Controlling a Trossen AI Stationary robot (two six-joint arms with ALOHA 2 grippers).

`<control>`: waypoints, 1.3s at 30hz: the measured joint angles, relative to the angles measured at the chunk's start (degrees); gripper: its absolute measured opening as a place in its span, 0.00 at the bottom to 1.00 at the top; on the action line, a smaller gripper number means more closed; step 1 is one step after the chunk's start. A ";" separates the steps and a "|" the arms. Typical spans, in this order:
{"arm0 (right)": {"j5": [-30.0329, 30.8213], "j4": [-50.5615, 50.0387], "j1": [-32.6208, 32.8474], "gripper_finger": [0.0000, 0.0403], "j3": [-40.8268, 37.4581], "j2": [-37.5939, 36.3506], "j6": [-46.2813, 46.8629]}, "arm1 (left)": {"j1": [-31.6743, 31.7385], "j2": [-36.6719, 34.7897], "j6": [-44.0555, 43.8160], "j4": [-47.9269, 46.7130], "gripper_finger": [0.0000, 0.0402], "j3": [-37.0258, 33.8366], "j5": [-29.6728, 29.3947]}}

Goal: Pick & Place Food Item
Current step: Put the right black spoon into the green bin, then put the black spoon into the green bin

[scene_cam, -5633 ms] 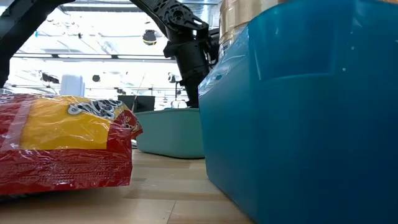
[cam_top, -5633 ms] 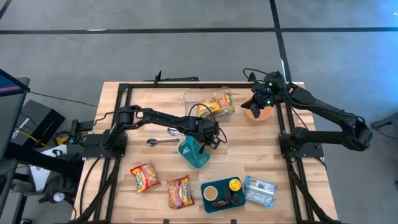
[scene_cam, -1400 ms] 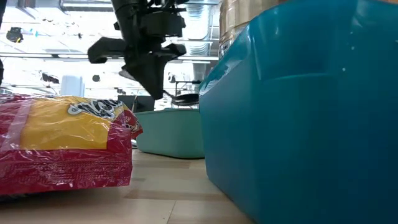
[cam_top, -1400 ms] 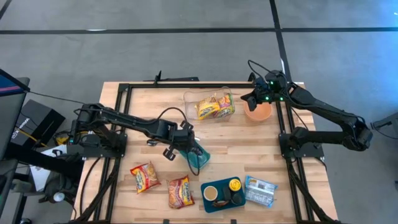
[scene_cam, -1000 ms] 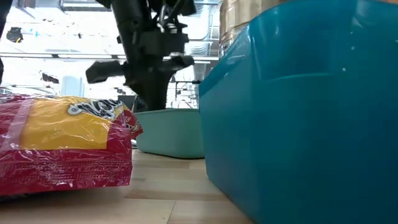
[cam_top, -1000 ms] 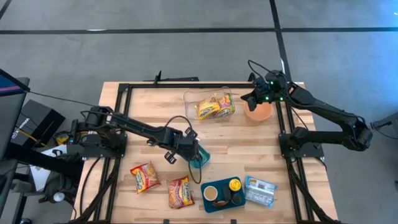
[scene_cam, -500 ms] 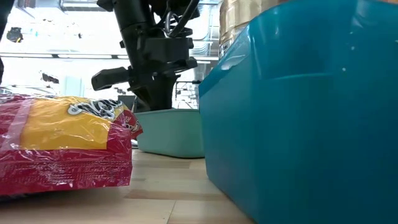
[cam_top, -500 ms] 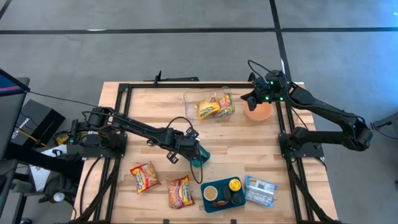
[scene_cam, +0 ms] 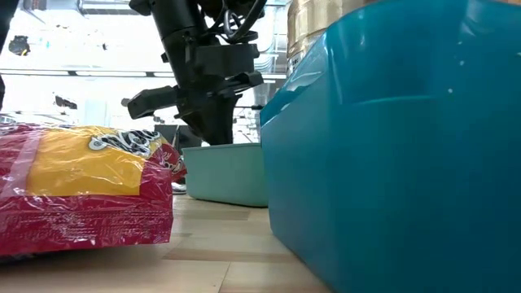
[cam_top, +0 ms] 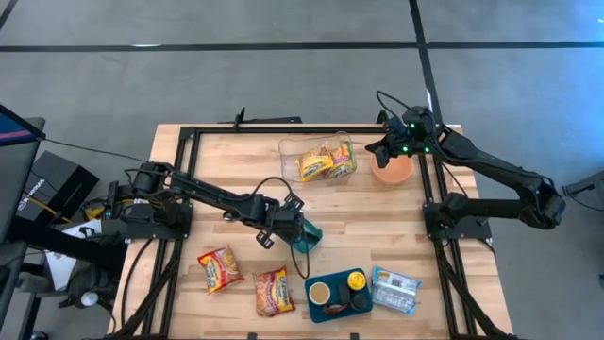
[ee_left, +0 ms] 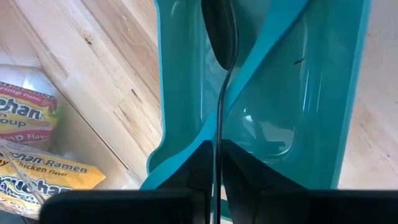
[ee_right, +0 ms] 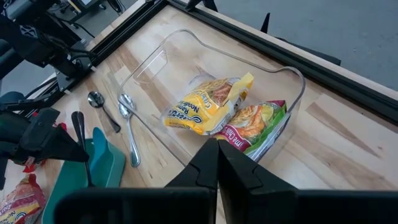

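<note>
My left gripper (cam_top: pixel 291 229) is at the table's middle, over a teal tray (cam_top: pixel 308 238), shut on a dark spoon (ee_left: pixel 221 31). The spoon's bowl points away from the fingers, over the tray's inside (ee_left: pixel 311 93); whether it touches the tray I cannot tell. Two ramen packets (cam_top: pixel 219 267) (cam_top: pixel 274 290) lie flat near the front edge. More packets (ee_right: pixel 211 112) lie in a clear container (cam_top: pixel 319 159) at the back. My right gripper (cam_top: pixel 379 154) hangs shut at the back right, beside an orange bowl (cam_top: pixel 394 170), with nothing in it. My left gripper pinches the spoon's thin handle (ee_left: pixel 217 124) between its two fingers, with the handle running on back between them. The fingers slant steeply down from the table's left. The spoon lies across the fingers' line, its bowl end (ee_left: pixel 221 31) out to one side.
Two metal spoons (ee_right: pixel 94 99) (ee_right: pixel 126 109) lie on the wood left of the clear container. A blue tray (cam_top: pixel 330 314) with two cups and a pale packet (cam_top: pixel 394 290) sit at the front right. The blue tray's wall (scene_cam: pixel 391 146) fills the low view's right.
</note>
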 joint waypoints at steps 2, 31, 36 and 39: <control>0.00 -0.02 0.00 0.00 0.00 0.00 0.00 | 0.00 0.00 0.00 -0.02 0.09 0.00 0.00; 0.01 0.22 0.02 0.00 0.00 0.02 0.00 | 0.46 -2.89 -0.04 -0.19 0.27 0.09 -2.25; 0.00 0.22 0.02 0.00 0.00 0.02 0.00 | 0.50 -2.89 -0.20 -0.19 0.27 0.09 -2.43; 0.00 0.22 0.02 0.00 0.00 0.02 0.00 | 0.50 -3.09 -0.48 -0.22 0.27 0.06 -2.41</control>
